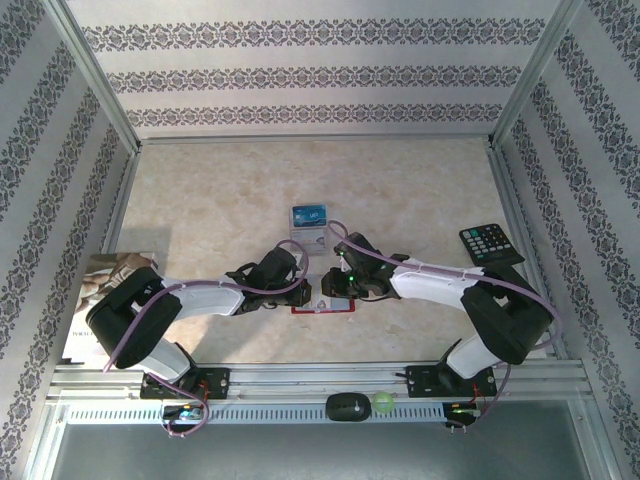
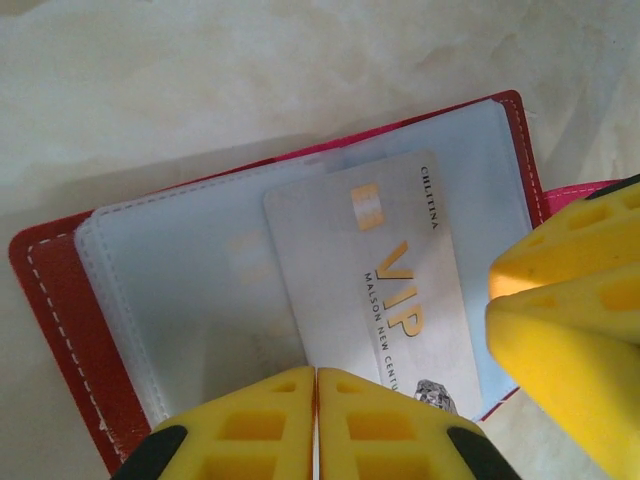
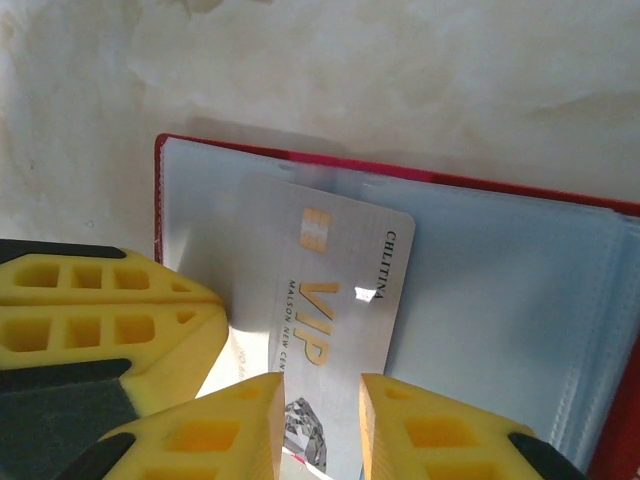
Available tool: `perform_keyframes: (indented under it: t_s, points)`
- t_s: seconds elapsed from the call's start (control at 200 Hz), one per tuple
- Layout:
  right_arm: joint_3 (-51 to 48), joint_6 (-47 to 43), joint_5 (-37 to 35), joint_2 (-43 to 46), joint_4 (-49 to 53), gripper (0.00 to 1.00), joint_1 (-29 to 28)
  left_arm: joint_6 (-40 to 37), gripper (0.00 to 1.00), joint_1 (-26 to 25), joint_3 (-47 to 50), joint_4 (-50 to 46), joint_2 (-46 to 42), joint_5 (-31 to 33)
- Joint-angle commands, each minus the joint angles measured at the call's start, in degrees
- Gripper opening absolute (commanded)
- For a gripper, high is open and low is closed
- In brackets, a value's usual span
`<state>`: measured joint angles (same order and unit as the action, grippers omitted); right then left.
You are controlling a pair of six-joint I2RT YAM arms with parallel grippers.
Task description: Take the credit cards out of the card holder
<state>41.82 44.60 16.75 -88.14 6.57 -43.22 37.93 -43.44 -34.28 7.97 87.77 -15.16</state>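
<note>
The red card holder [image 1: 322, 309] lies open near the front edge, with its clear sleeves up [image 2: 180, 290] [image 3: 500, 290]. A silver VIP credit card [image 2: 370, 290] [image 3: 340, 290] sticks partly out of a sleeve. My left gripper [image 2: 317, 400] [image 1: 305, 290] is shut, its tips down on the sleeves beside the card's corner. My right gripper [image 3: 320, 420] [image 1: 335, 290] hovers over the card's lower end with its jaws a little apart. Its yellow fingers [image 2: 570, 330] also show in the left wrist view. A blue card [image 1: 309, 213] and a pale grey card [image 1: 306, 243] lie on the table beyond the holder.
A black keypad remote [image 1: 487, 243] rests at the right side of the table. A printed booklet [image 1: 95, 290] lies at the left edge. A black oval object [image 1: 346, 406] and a green ball [image 1: 383, 403] sit on the front rail.
</note>
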Motion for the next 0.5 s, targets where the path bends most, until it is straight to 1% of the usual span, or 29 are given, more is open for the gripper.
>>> perform_keyframes:
  t_s: [0.0, 0.14, 0.31, 0.375, 0.495]
  points:
    - [-0.6, 0.8, 1.3, -1.2, -2.2, 0.27, 0.5, 0.4, 0.1, -0.3, 0.1, -0.4, 0.7, 1.8]
    - [-1.2, 1.8, -0.1, -1.4, -2.0, 0.28, 0.6, 0.4, 0.09, -0.2, 0.6, -0.9, 1.4, 1.5]
    - [-3.0, 3.2, -2.5, 0.8, -2.0, 0.31, 0.9, 0.9, 0.08, -0.1, 1.0, 0.2, 2.5, 0.8]
    - [-3.2, 3.1, -2.4, 0.9, -2.0, 0.32, 1.0, 1.0, 0.08, -0.1, 1.2, 0.5, 2.9, 0.7]
    - [-2.9, 3.2, -0.8, -0.7, -3.2, 0.31, 1.0, 0.9, 0.08, 0.0, 1.2, 0.9, 3.3, 0.4]
